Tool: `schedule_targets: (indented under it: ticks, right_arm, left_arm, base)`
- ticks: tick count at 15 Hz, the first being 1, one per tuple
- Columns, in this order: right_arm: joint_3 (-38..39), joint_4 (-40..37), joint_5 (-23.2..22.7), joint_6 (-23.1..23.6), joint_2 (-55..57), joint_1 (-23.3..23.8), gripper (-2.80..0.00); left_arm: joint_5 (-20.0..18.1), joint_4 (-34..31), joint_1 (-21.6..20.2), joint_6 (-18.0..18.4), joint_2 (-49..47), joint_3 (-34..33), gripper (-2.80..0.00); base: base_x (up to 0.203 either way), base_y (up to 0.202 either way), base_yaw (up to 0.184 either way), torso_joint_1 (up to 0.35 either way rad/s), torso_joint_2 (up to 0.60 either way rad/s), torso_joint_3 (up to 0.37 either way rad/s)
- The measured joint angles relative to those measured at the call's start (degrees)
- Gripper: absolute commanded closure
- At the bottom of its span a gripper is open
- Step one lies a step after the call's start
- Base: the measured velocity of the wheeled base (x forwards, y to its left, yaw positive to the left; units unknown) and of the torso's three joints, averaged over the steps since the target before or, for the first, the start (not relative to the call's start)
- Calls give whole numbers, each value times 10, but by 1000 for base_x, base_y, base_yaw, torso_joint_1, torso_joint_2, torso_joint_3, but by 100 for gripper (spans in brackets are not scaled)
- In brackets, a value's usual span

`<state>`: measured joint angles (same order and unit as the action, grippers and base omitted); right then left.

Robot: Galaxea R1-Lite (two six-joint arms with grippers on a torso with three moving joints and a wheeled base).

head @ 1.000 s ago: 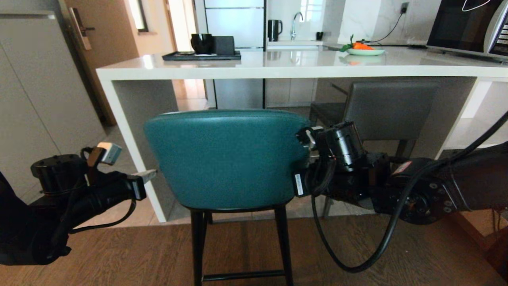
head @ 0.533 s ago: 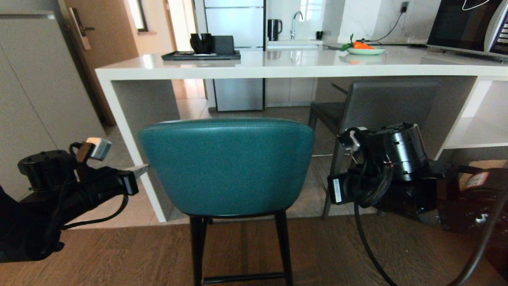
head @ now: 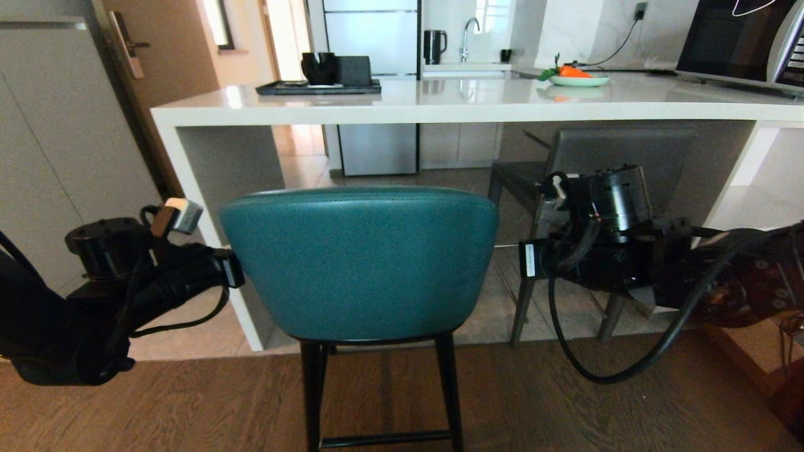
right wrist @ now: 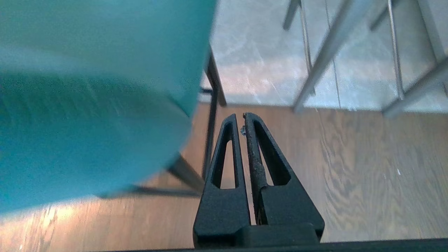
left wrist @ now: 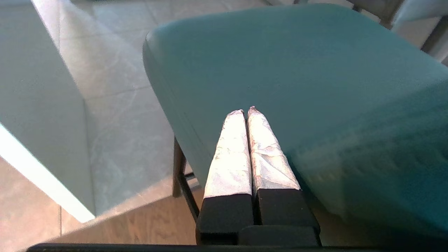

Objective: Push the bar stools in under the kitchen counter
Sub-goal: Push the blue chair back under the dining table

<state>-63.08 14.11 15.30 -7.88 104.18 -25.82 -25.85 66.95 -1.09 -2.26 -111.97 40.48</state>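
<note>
A kitchen fills the head view: a brown wood floor [head: 565, 408] across the bottom of the frame gives way to pale tiles under the kitchen counter [head: 440, 103], whose glossy white top runs across the upper half. On the counter, upper left of centre, a dark tray [head: 318, 88] carries a black cup [head: 318, 68]; toward the upper right sits a plate with a carrot [head: 578, 78], and a microwave [head: 741, 44] fills the top right corner. A black kettle [head: 434, 47] and a tap [head: 468, 34] stand on the far worktop behind.

The teal bar stool [head: 361, 263] stands in the centre of the frame, its rounded back toward the camera and its thin black legs on the wood floor, in front of the counter's edge rather than beneath it. The dark grey bar stool [head: 619, 163] is right of centre, its seat already under the counter top.

The left gripper [left wrist: 245, 112] is at the left edge of the teal back; in the left wrist view its foil-wrapped fingers [left wrist: 231, 154] are pressed together, tips over the teal seat, close beside the backrest, though contact cannot be judged. The right gripper [right wrist: 241, 119] lies at centre right in the head view, just beside the teal back's right edge with a gap between. Its black jaws are closed on nothing, pointing at the wood floor.
</note>
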Motion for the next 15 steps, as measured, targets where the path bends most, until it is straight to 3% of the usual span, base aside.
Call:
schedule_targets:
  ticks: [3, 6, 10, 15]
  right_arm:
    - [-44, -11, 5, 5, 47, -15, 0]
    - [-51, -9, 5, 4, 67, -29, 0]
    - [-66, -13, 5, 6, 80, -29, 0]
    - [-181, -41, 12, 22, 123, -30, 0]
  left_arm:
    - [14, 1, 13, 1, -13, 13, 0]
    - [10, -1, 6, 22, -13, 10, 0]
    - [13, 0, 13, 21, -18, 11, 0]
    - [13, 1, 20, 20, -18, 4, 0]
  base:
    - [0, 0, 0, 0, 0, 0]
    - [0, 0, 0, 0, 0, 0]
    - [0, 0, 0, 0, 0, 0]
    - [0, 0, 0, 0, 0, 0]
